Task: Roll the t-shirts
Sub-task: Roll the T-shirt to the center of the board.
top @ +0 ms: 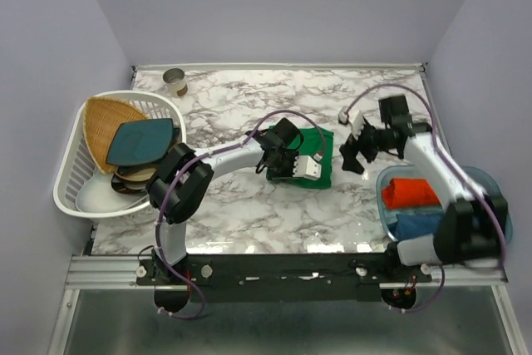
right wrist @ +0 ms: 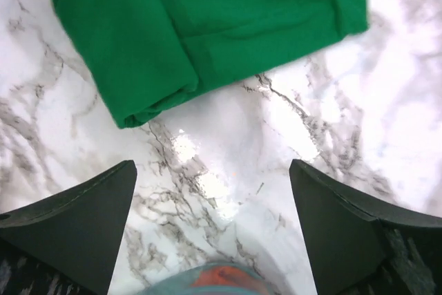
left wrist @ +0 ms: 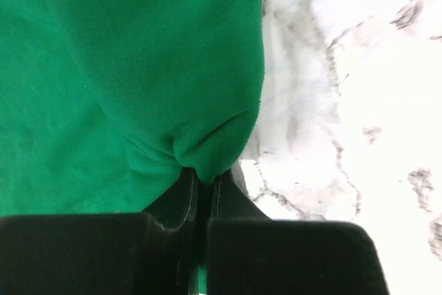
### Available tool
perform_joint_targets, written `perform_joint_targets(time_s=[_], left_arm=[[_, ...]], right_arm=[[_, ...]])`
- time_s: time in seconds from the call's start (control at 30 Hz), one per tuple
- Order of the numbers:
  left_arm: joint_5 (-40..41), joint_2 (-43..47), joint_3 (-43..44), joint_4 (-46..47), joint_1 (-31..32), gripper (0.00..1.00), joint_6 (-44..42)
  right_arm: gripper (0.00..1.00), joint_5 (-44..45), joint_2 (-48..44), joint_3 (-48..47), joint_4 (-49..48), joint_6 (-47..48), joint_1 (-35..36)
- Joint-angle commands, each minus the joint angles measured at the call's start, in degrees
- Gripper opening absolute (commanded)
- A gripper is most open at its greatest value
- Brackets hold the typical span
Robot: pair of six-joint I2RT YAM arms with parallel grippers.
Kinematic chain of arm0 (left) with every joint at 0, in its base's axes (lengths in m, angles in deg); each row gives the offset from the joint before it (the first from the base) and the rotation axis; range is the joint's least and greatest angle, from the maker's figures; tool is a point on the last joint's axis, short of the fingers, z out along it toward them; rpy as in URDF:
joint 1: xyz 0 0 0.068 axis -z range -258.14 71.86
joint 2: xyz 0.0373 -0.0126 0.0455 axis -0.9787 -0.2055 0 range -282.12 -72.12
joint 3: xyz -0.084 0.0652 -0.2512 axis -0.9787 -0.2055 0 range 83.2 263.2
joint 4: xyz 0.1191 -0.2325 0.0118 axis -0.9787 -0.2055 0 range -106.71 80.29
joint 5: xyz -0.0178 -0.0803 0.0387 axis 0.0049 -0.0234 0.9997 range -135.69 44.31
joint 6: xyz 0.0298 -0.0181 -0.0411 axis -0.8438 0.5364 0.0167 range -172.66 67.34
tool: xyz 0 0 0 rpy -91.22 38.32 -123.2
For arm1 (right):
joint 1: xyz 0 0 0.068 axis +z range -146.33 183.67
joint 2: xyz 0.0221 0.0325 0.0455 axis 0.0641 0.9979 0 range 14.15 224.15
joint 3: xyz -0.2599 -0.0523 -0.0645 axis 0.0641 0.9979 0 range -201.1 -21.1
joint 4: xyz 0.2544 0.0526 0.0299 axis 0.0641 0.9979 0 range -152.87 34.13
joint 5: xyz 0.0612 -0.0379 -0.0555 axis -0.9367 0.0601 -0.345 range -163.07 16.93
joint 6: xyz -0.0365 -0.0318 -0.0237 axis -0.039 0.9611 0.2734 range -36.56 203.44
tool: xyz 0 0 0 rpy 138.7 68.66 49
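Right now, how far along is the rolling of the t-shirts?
Done, it seems: the orange-red t-shirt and the blue t-shirt lie as bundles in the bin. In hand: the left gripper is shut on the green t-shirt; the right gripper is open. Left: rolling it up.

The green t-shirt (top: pixel 322 155) is showing plain bright green against the tabletop (top: pixel 241 106), white marble veined in grey. Right of the green t-shirt, an orange-red bundle (top: pixel 411 191) and a blue bundle (top: pixel 416 224) are sitting in a pale-blue bin (top: pixel 489 184). Left of it, a white basket (top: pixel 71 184) is carrying a tan wicker tray (top: pixel 100 118) and a dark teal plate (top: pixel 141 140). The left hand (left wrist: pixel 202 179) and the right hand (right wrist: pixel 213 170) are showing black.
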Motion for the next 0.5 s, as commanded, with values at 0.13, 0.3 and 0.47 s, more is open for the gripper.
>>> perform_joint_targets(time_s=[0.13, 0.3, 0.47], left_arm=[[-18.7, -8.2, 14.1, -23.8, -3.9, 0.00, 1.2], [-23.4, -12.4, 19.4, -30.7, -5.3, 0.01, 1.7], [-25.6, -13.6, 21.9, -31.9, -5.8, 0.02, 2.3]], right_arm=[[1.00, 7.5, -37.4, 38.1, -36.4, 12.9, 15.4], [1.00, 8.6, -36.4, 40.2, -37.8, 14.0, 22.7], [1.00, 8.8, -30.6, 40.3, -41.4, 15.2, 25.5]])
